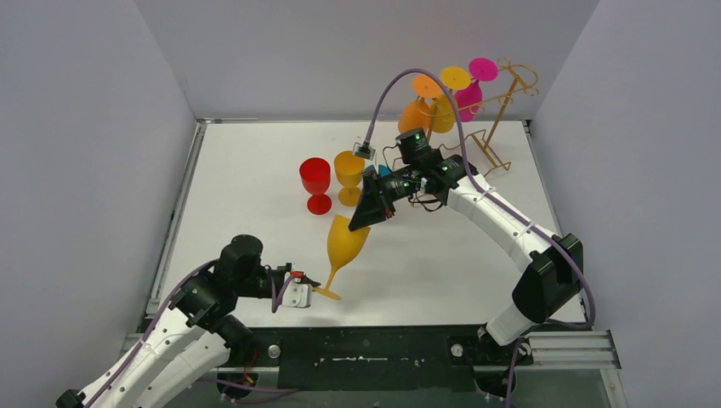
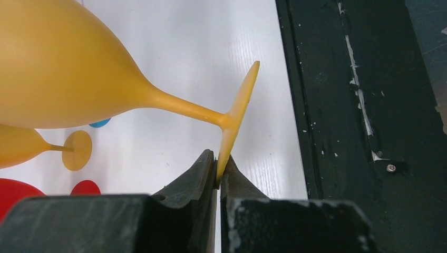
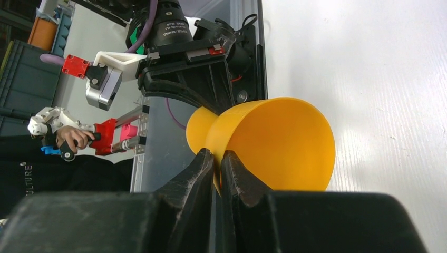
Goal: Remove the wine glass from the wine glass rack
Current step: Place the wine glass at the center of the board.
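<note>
Plastic, seemingly (light, stiff, slick): wine glass (image 1: 347, 240) is pinched at thin edges, left gripper (image 2: 217, 164) clamping foot, right gripper (image 3: 217, 159) clamping rim.

"ULTURE" on dark garment (image 3: 31, 182) — lens ring (image 3: 167, 27) print illegible

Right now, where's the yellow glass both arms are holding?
The yellow glass: top view, centre-front, tilted between the arms; left gripper pinches its foot, right gripper its rim, red glass just behind.
</note>
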`<act>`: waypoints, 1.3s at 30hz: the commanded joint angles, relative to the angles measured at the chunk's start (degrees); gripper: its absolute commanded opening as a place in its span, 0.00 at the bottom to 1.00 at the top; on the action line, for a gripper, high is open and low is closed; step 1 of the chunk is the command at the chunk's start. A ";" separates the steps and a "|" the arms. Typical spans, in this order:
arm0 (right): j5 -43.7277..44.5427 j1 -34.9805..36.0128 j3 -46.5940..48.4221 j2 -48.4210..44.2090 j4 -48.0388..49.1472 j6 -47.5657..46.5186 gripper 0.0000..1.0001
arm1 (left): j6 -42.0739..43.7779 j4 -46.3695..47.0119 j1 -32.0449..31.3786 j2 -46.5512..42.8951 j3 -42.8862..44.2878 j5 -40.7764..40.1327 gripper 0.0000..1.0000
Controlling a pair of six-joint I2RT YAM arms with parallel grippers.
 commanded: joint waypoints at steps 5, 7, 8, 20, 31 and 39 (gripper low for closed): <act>3.00 2.17 -0.95 -4.77 4.81 1.99 0.00 | -4.52 0.97 0.12 -2.52 -0.51 -0.98 0.19; 4.13 2.53 -0.72 -4.99 4.23 1.53 0.00 | -5.31 0.81 0.13 -3.38 -0.28 -1.47 0.23; 3.97 2.56 -0.71 -5.07 4.17 1.49 0.00 | -6.08 0.74 0.12 -3.73 -0.17 -1.86 0.28; 10.07 3.01 -0.10 -6.37 2.91 0.97 0.00 | -11.22 2.14 0.15 -8.89 0.13 -7.18 0.58; 52.97 14.53 -1.88 -9.60 7.63 2.66 0.00 | -34.43 18.28 0.12 -14.79 -3.16 -32.83 0.97; 77.43 26.80 -4.57 -10.92 15.03 -3.41 0.00 | -58.03 11.28 0.11 -4.03 5.26 -73.15 0.97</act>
